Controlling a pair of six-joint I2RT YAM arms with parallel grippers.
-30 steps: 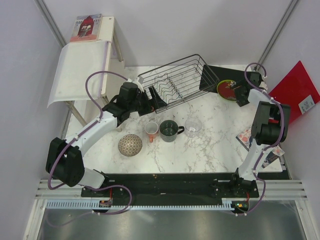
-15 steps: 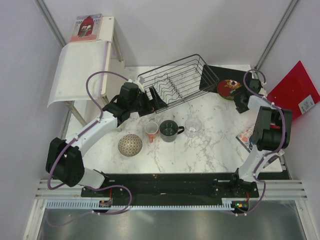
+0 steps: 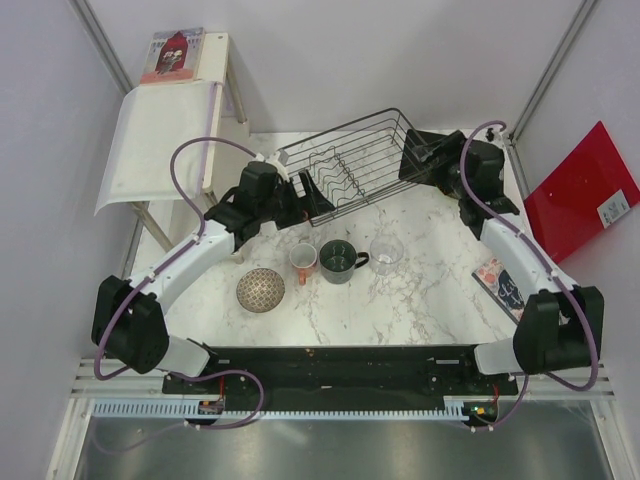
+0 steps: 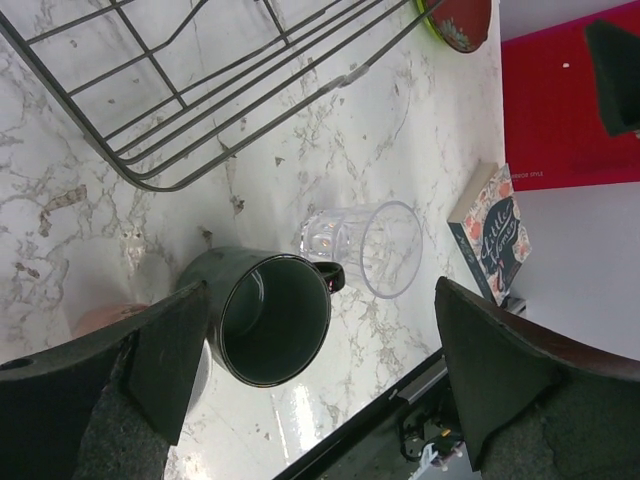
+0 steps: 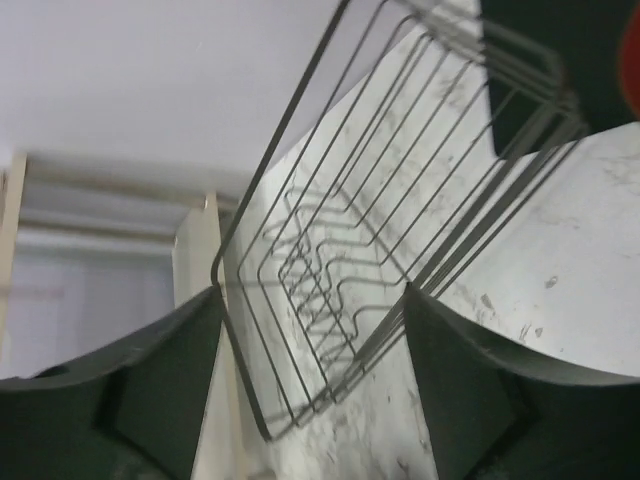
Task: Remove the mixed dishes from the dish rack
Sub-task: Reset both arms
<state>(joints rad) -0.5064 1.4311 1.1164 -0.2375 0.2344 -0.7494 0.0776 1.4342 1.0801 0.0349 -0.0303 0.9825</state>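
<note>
The dish rack [image 3: 350, 160] stands at the back of the marble table with nothing in it; it also shows in the left wrist view [image 4: 200, 100] and the right wrist view [image 5: 350, 230]. In front of it stand the small patterned bowl [image 3: 260, 290], the orange-red cup [image 3: 303, 260], the dark grey mug [image 3: 337, 260] and the clear glass [image 3: 386, 250]. My left gripper [image 3: 303, 205] is open and empty at the rack's front left corner. My right gripper [image 3: 425, 160] is open and empty at the rack's right end. The lime-green plate with the red bowl [image 4: 455, 15] is hidden under the right arm in the top view.
A black clipboard [image 3: 412, 165] lies by the rack's right end. A red folder [image 3: 580, 190] leans at the far right, and a book [image 3: 500, 285] lies on the table's right side. A white shelf stand [image 3: 165, 140] stands at the back left.
My right arm has swung left from beside the plate to the rack's right end and now covers the plate. The left arm has barely moved.
</note>
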